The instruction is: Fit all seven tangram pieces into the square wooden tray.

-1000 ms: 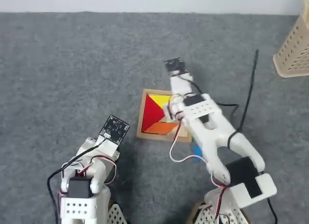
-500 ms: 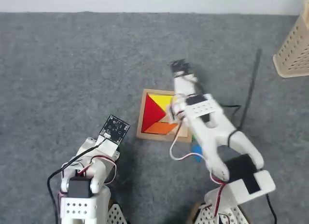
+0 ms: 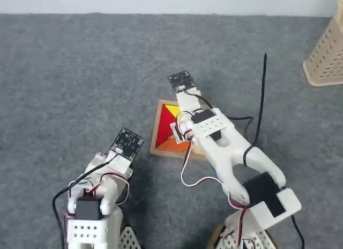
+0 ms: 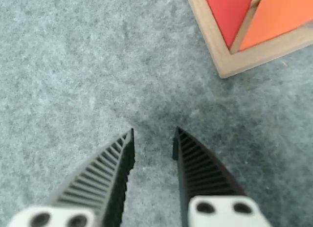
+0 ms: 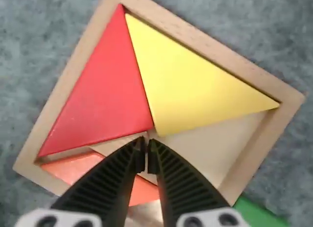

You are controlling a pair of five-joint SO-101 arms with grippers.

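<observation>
The square wooden tray [image 5: 205, 41] holds a large red triangle [image 5: 105, 95], a large yellow triangle [image 5: 186, 90] and an orange piece [image 5: 78, 168]; the rest of its floor [image 5: 215, 144] is bare wood. My right gripper [image 5: 146, 145] hovers shut just above the tray's middle, where the pieces meet, with nothing between its fingers. A green piece [image 5: 257, 212] lies on the carpet outside one tray corner. In the high view the right arm [image 3: 214, 136] covers the tray's [image 3: 156, 132] right half. My left gripper [image 4: 152, 139] is open over bare carpet, a short way from the tray's corner [image 4: 244, 63].
Grey carpet covers the table. A slatted beige basket [image 3: 327, 50] stands at the far right edge. A black cable [image 3: 261, 99] runs across the carpet to the right of the tray. The left arm [image 3: 102, 184] sits at the near left.
The right arm has swung left, from the tray's right edge to over its middle. The left arm has kept still.
</observation>
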